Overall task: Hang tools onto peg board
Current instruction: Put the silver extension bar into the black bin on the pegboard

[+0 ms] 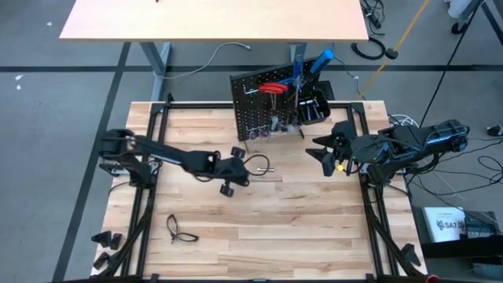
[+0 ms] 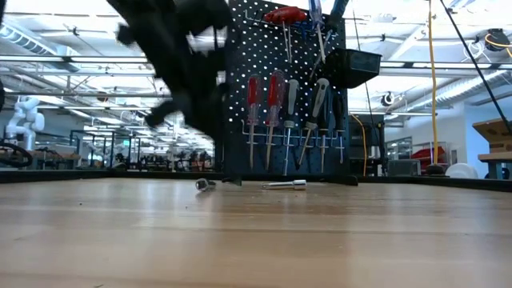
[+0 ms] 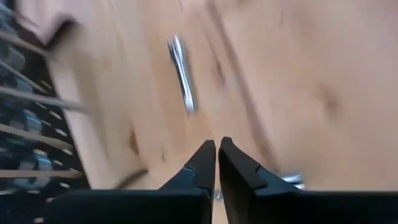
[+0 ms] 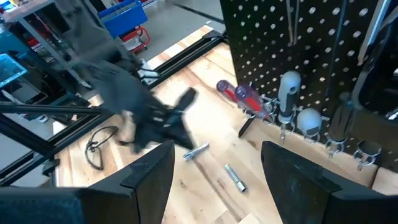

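1. Though blur smears the left gripper (image 3: 217, 149), we see its fingers pressed together, empty, above a small silver bit (image 3: 182, 73) lying before the black perforated peg board (image 1: 271, 106).
2. Its small black bin (image 1: 316, 106) hides any contents.
3. Right gripper (image 1: 324, 152) gapes wide, empty.

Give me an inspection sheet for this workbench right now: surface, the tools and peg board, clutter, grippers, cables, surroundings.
Surface: light wooden tabletop, black frame rails along its sides.
Job's things: peg board upright at the far edge; screwdrivers hang in its hook rail; red-handled tool hung near the top; two silver bits lie loose on the table in front.
Clutter: black safety glasses near the front left.
Grippers: left gripper shut, nothing seen between the fingers, low over the table near the bits; right gripper open and empty, waiting right of the board.
Cables: black loop at the left wrist; leads on the floor.
Surroundings: second table behind; open workshop hall.
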Robot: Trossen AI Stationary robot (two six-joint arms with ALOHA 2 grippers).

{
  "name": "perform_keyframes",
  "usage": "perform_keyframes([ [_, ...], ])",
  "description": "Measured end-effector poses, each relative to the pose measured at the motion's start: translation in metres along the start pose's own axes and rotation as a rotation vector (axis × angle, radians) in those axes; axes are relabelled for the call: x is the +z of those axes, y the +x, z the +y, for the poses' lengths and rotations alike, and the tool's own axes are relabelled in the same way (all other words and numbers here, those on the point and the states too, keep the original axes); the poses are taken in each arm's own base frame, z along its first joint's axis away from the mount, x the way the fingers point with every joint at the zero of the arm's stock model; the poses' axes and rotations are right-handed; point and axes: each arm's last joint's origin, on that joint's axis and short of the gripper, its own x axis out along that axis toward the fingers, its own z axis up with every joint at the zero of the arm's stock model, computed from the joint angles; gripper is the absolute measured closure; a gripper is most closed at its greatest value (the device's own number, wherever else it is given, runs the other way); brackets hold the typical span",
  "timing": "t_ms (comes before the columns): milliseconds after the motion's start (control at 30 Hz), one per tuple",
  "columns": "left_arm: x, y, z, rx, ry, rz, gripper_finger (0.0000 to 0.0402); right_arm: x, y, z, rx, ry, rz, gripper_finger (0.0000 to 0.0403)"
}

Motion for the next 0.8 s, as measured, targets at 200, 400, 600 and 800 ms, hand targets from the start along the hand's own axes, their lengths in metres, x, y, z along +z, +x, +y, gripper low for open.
perform_keyframes([
  [200, 0.011, -0.053, 0.008, 0.023, -0.352, -0.134, 0.0379, -0.001, 0.004, 0.002, -0.023, -0.001, -0.007, 0.0172],
  [400, -0.001, -0.052, 0.008, -0.092, -1.111, -0.019, 0.0379, -0.007, 0.018, 0.009, -0.047, -0.002, 0.025, 0.0172],
  [600, -0.002, -0.036, 0.003, -0.116, -1.264, 0.036, 0.0379, -0.015, 0.033, 0.016, -0.068, -0.037, 0.061, 0.0172],
  [800, -0.005, -0.017, -0.003, -0.079, -1.327, 0.095, 0.0353, -0.018, 0.037, 0.019, -0.058, -0.065, 0.089, 0.0172],
])
